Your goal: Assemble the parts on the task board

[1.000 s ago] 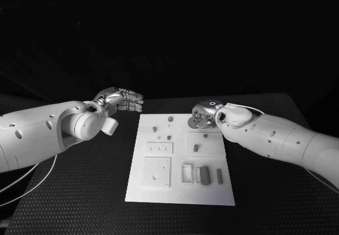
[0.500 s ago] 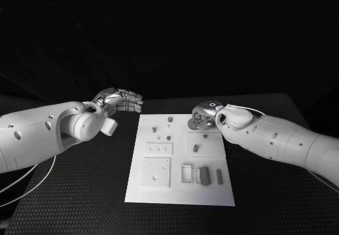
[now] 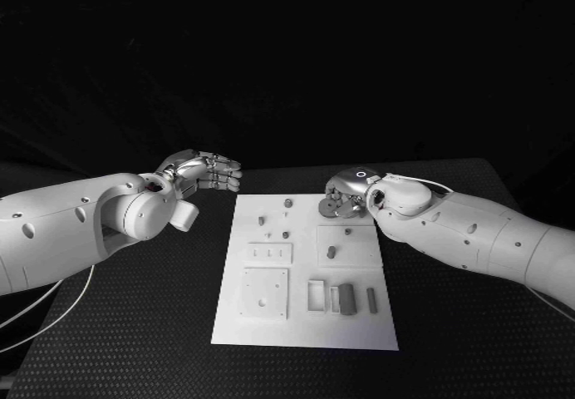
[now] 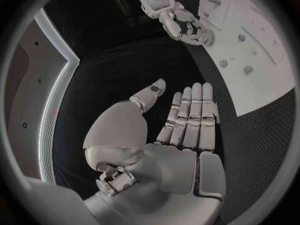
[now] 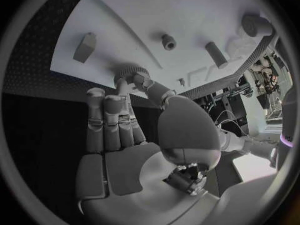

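gear (image 5: 128,73) – in r hand (image 3: 344,199) fingertips

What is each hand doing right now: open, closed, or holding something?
Left hand: open, fingers extended, holding nothing, beside the task board.
Right hand: pinching a round gear-like part at the board's far edge.

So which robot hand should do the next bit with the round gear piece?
Probably the right hand: it already pinches the round gear piece over the task board. The left hand hangs open beside the board, holding nothing.

The right hand (image 3: 344,199) has edged slightly farther out.
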`<state>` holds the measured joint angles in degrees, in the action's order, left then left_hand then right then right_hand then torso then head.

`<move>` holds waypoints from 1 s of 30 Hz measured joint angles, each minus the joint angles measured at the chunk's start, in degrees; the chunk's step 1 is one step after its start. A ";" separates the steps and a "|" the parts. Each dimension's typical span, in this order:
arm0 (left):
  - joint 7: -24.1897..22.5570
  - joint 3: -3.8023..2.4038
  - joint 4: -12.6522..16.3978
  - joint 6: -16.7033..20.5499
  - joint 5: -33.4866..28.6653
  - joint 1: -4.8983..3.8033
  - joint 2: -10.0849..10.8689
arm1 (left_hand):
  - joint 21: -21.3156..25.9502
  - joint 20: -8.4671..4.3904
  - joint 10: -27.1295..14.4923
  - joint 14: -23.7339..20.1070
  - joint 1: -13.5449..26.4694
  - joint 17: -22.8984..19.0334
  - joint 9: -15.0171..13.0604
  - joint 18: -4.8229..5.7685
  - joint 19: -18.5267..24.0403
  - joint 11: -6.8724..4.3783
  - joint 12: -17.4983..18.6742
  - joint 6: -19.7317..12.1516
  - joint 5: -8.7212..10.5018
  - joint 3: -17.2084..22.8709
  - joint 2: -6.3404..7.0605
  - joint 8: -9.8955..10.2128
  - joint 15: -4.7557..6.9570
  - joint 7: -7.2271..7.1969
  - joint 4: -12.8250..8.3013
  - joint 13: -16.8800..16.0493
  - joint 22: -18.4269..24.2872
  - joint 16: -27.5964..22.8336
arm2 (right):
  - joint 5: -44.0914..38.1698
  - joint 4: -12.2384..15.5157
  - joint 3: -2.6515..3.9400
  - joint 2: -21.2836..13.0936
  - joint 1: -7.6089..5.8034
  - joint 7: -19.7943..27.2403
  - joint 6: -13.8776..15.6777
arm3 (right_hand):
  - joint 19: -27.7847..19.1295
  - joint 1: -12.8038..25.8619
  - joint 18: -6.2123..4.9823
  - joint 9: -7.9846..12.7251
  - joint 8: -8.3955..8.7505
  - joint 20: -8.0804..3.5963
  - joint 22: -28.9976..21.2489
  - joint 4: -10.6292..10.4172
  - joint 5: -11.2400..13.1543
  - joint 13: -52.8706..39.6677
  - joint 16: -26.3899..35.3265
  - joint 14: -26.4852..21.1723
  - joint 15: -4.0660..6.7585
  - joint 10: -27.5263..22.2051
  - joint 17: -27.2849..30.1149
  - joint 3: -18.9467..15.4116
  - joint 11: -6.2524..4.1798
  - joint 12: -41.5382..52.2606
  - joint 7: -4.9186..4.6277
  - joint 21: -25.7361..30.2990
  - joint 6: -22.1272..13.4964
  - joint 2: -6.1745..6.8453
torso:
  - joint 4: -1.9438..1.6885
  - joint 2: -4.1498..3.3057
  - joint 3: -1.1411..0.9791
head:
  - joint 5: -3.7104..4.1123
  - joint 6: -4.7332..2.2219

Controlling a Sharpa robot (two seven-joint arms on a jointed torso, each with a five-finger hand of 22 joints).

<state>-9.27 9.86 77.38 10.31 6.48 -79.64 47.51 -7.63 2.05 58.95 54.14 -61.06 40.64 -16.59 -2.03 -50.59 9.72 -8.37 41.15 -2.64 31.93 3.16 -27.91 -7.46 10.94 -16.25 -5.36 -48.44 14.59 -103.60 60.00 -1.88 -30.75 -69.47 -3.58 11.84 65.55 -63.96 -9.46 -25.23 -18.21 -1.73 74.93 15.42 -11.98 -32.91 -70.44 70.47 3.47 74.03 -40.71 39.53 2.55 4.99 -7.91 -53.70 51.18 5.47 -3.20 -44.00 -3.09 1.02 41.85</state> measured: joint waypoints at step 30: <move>0.00 0.00 0.16 0.00 0.02 0.00 0.13 | 0.00 0.00 0.00 0.00 0.00 0.03 0.00 0.00 0.00 0.00 0.22 0.00 0.00 0.00 0.00 0.00 0.00 0.00 0.00 -0.01 0.00 0.00 | -0.10 0.17 0.14 0.32 -0.14 -0.25 -0.89 | 0.07 0.37 -0.39 -3.99 -0.58 0.10 0.00 -1.34 -0.23 0.00 0.00 0.12 -0.08 0.08 0.13 0.08 -0.08 -0.67 -0.41 0.00 2.17 1.71 | -0.08 -0.02 0.05 | 0.18 -0.02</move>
<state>-9.27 9.85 77.54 10.31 6.50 -79.65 47.64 -7.63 2.05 58.95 54.14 -61.06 40.67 -16.59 -2.03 -50.59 9.72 -8.15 41.15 -2.64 31.93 3.16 -27.91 -7.46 10.94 -16.25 -5.36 -48.44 14.59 -103.71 60.16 -1.74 -30.43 -69.61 -3.83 10.95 65.63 -63.59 -9.85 -29.22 -18.79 -1.63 74.93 14.07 -12.21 -32.92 -70.44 70.59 3.40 74.11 -40.59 39.60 2.47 4.32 -8.32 -53.70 53.36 7.18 -3.27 -44.02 -3.03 1.20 41.83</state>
